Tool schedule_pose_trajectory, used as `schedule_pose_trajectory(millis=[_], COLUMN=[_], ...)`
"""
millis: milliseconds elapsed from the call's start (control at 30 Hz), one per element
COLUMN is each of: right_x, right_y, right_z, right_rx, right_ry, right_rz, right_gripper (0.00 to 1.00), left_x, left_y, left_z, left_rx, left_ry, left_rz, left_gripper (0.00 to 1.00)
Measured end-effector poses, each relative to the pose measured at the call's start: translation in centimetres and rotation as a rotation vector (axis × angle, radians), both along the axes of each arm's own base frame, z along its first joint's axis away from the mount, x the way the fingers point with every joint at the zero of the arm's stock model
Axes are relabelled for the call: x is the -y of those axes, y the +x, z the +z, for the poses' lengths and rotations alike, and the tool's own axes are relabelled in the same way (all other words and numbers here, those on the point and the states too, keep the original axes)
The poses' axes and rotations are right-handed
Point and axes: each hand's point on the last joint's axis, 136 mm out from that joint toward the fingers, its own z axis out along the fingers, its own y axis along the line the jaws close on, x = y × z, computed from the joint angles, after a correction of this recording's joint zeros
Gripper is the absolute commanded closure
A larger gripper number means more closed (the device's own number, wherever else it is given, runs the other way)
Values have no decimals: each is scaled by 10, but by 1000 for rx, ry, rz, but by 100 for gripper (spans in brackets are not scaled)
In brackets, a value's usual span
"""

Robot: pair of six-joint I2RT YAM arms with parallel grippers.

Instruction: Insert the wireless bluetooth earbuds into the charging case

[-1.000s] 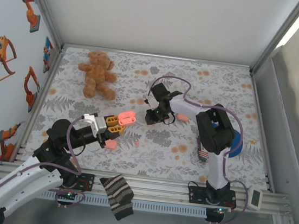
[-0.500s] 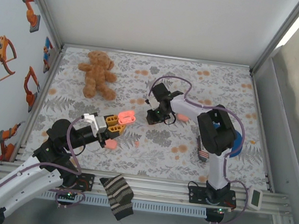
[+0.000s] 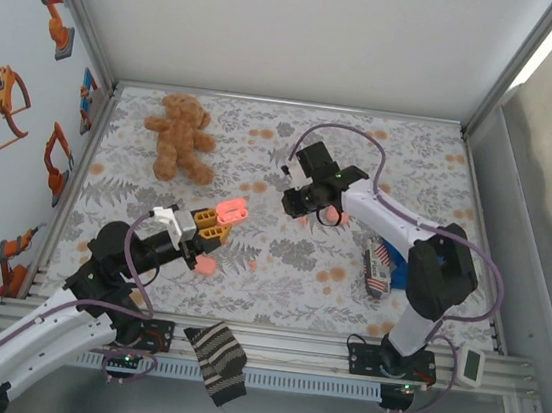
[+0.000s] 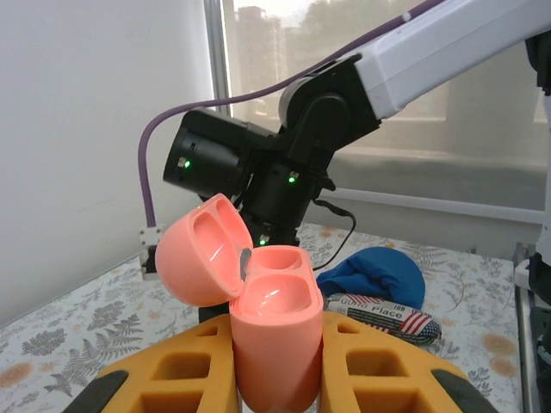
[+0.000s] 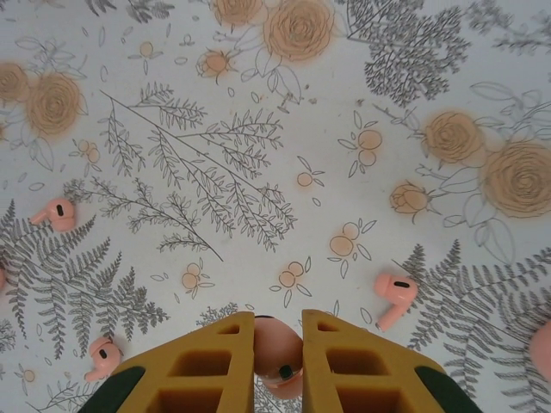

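My left gripper (image 3: 216, 222) is shut on an open salmon-pink charging case (image 3: 231, 208), held above the floral cloth. In the left wrist view the case (image 4: 277, 335) stands upright between the yellow fingers (image 4: 185, 366), lid (image 4: 201, 260) swung back to the left, both wells empty. My right gripper (image 3: 298, 203) hangs over the cloth's middle, pointing down. It is shut on one pink earbud (image 5: 277, 354) pinched between its pads. Loose earbuds lie on the cloth below: one at the right (image 5: 393, 295), one at the left (image 5: 56, 212), one at the lower left (image 5: 102, 355).
A second pink case (image 3: 205, 265) lies on the cloth near my left arm. A brown teddy bear (image 3: 180, 135) sits at the far left. A blue cloth (image 3: 415, 274) and a flag-printed packet (image 3: 378, 266) lie by the right arm. A striped sock (image 3: 217, 363) hangs at the front rail.
The right gripper has risen slightly from the cloth with the earbud in its pads, and the right arm's elbow has swung out to the right. The left arm holds the case almost still.
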Motion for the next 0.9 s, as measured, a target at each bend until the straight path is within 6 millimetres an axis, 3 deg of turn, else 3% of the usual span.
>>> schedule_pose_trajectory(millis=[600,900], right_x=[30,23], right_y=[-28,-57], right_z=[151,206], right_rx=[330,442], right_ry=[221,399], right_rz=[-27,58], right_gripper=[85,86], left_x=[6,21], left_y=[12,25], left_z=[-10,-21], left_rx=[-42,-88], left_ry=[-10,0], left_rz=[22,15], left_gripper=[99,100])
